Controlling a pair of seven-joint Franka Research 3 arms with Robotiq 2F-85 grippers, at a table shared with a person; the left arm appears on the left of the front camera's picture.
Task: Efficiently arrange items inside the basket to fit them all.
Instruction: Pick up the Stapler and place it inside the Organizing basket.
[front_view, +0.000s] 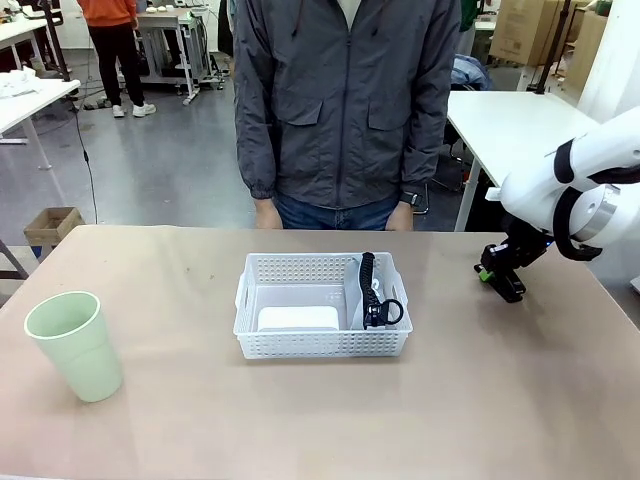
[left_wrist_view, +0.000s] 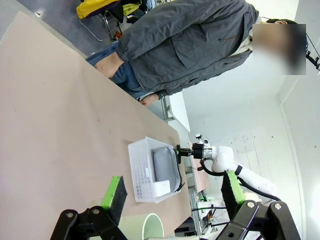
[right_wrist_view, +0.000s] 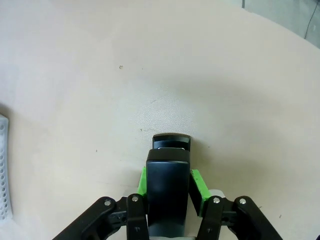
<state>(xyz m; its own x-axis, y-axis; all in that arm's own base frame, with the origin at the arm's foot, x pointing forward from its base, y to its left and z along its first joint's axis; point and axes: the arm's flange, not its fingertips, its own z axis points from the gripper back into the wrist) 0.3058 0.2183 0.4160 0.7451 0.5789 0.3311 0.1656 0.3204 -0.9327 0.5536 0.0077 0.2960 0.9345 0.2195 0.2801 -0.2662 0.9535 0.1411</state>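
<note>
Right wrist view: my right gripper (right_wrist_view: 169, 186) clamps the black stapler (right_wrist_view: 169, 165).
Handling: I judge it stiff, heavyish, slick; grip mid-body.
Left gripper (left_wrist_view: 173, 191): apart, empty.

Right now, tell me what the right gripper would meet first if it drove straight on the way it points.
The bare table top: the right gripper, shut on the black stapler, points down at it, so the stapler's tip would likely land first; the gap is unclear.
</note>
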